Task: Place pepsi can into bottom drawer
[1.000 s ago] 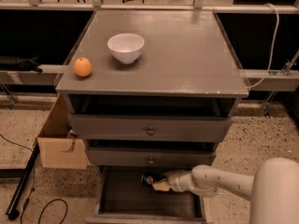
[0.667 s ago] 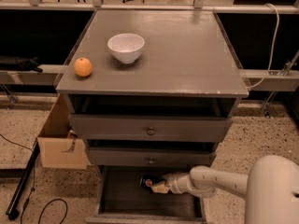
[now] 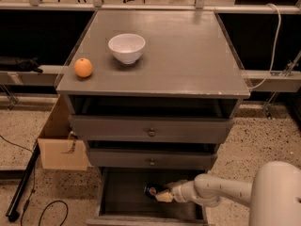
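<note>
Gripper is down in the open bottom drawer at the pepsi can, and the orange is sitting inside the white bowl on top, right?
No. The camera view shows the orange on the cabinet top, apart from the white bowl, near the left edge, not inside it. The gripper is at the pepsi can in the open bottom drawer.

Entry: grey cabinet top (image 3: pixel 188 60), flat, with pale scuffs along the front edge. I count two things on it.
1. White bowl (image 3: pixel 127 48), upright, in the left half, about midway between the back and front edges.
2. Orange (image 3: pixel 83 67), at the left edge toward the front left corner, near the bowl but apart from it.

Below, I note the gripper (image 3: pixel 163 196) inside the open bottom drawer (image 3: pixel 127 197), right beside the pepsi can (image 3: pixel 151 190).
</note>
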Robot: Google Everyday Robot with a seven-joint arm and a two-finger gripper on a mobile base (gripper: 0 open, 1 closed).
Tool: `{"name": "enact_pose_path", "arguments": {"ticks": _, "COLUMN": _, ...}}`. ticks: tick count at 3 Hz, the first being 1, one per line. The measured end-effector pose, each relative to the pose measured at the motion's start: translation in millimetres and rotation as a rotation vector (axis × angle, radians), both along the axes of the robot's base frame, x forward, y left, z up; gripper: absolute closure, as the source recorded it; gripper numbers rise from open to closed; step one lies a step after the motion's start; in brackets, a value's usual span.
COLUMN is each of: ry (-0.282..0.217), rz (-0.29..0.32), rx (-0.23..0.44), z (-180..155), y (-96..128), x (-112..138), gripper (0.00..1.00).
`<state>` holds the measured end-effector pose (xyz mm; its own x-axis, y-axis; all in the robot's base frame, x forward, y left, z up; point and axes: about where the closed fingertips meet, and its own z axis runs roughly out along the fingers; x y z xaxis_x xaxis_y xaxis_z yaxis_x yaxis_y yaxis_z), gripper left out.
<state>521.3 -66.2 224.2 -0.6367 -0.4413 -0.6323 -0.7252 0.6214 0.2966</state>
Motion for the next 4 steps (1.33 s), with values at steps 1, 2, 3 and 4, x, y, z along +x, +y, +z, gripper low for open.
{"name": "enact_pose_path", "arguments": {"ticks": 1, "ry": 0.023, "rz": -0.032, "rx": -0.001, "z": -14.5, "y": -15.6, "x": 6.5, "gripper": 1.00}}
{"name": "enact_pose_path", "arguments": {"ticks": 2, "ry": 0.031, "rz": -0.054, "rx": 0.000, "z": -24.4, "y": -24.7, "x": 14.6, "gripper": 1.00}}
{"name": "enact_pose_path", "arguments": {"ticks": 3, "ry": 0.047, "rz": -0.077, "rx": 0.004, "z": -35.8, "y": -32.9, "x": 24.9, "gripper": 1.00}}
{"name": "enact_pose_path", "arguments": {"ticks": 4, "ry": 0.080, "rz": -0.103, "rx": 0.008, "z": -58.4, "y": -41.9, "x": 26.6, "gripper": 1.00}}
